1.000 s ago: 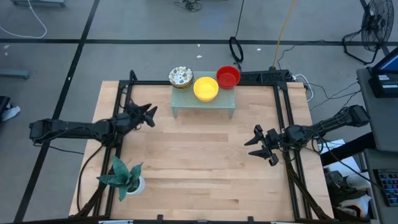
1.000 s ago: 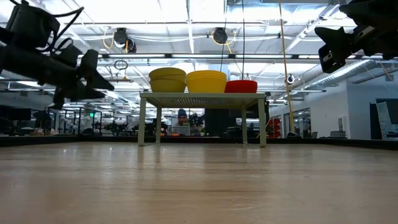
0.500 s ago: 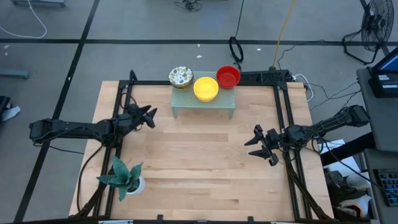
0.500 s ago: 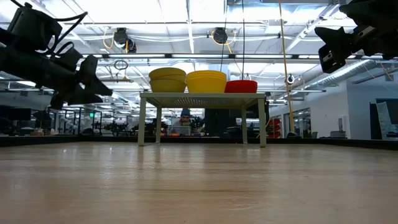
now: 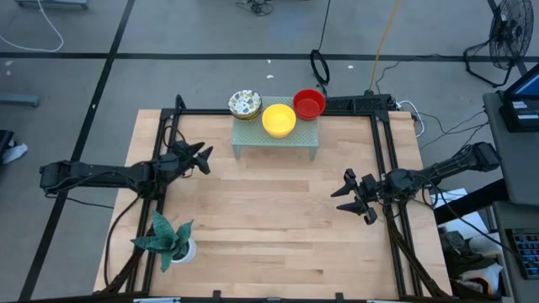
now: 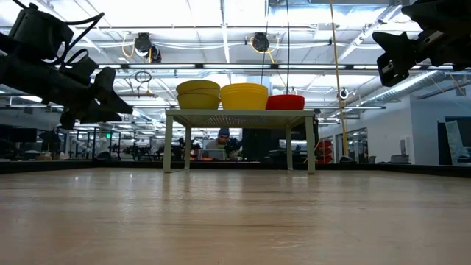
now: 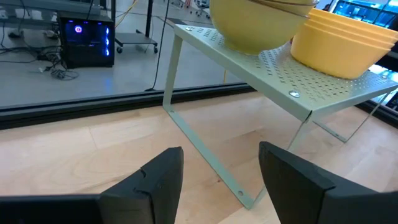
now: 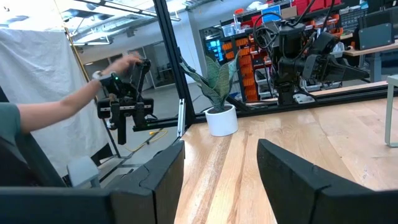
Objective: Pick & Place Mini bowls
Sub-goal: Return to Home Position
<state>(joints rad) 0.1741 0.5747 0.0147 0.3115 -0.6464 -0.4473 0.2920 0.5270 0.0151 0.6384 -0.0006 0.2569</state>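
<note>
At the left side of the tabletop (image 5: 269,219) we see the plant (image 5: 168,240) standing in the corner far from the rack (image 5: 290,141). The left tool (image 5: 202,156) hovers above the wood, facing the rack, its fingers spread and empty. On the rack at the tabletop's far edge the bowls sit in a row: patterned bowls (image 5: 244,104), yellow bowls (image 5: 279,119), red bowls (image 5: 309,104). At the right edge we find the right tool (image 5: 347,192) raised off the wood, fingers likewise apart, holding nothing.
</note>
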